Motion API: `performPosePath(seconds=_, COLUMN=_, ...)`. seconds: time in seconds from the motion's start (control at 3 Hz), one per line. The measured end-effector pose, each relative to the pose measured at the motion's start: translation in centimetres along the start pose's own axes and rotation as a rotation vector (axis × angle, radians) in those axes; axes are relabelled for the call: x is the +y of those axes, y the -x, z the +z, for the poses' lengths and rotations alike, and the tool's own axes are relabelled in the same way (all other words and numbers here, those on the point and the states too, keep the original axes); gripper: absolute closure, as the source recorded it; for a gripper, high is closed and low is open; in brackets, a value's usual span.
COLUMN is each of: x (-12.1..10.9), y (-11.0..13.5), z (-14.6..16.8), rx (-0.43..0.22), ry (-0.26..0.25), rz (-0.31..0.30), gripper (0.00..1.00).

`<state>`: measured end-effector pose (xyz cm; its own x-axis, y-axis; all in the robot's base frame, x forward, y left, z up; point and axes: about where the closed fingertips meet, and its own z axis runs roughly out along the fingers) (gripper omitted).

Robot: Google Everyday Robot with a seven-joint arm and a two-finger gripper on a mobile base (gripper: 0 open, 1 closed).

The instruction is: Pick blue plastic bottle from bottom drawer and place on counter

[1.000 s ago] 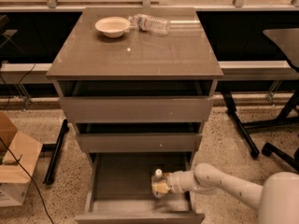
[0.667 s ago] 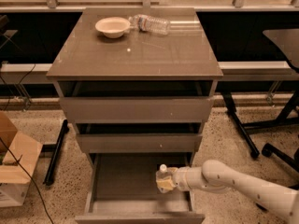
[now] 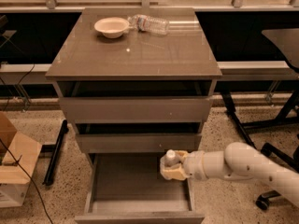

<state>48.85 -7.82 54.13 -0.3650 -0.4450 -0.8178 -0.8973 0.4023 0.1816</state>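
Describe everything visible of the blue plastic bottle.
The blue plastic bottle is small and stubby, upright, with a white round cap showing on top. Most of its pale body is hidden by the beige gripper, which reaches in from the right and is closed around it. It is over the open bottom drawer, near the right rear, just below the middle drawer front. It is clear of the drawer floor.

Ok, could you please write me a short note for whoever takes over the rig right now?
Gripper: shut on the blue bottle, above the right rear of the open bottom drawer.
Done: drawer open, bottle grasped.
Left: carry it up to the counter, set it down on the bare front area, away from the bowl and water bottle at the back, then release.
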Motion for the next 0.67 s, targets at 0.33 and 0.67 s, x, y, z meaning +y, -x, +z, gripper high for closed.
performPosePath(seconds=0.33, x=1.7, y=7.4, z=-5.0, rx=-0.007, ry=-0.012, rz=-0.151, gripper=1.00)
performPosePath(seconds=0.67, x=3.0, y=14.4, z=-8.8, rx=0.020, ry=-0.060, rz=-0.332, gripper=1.00)
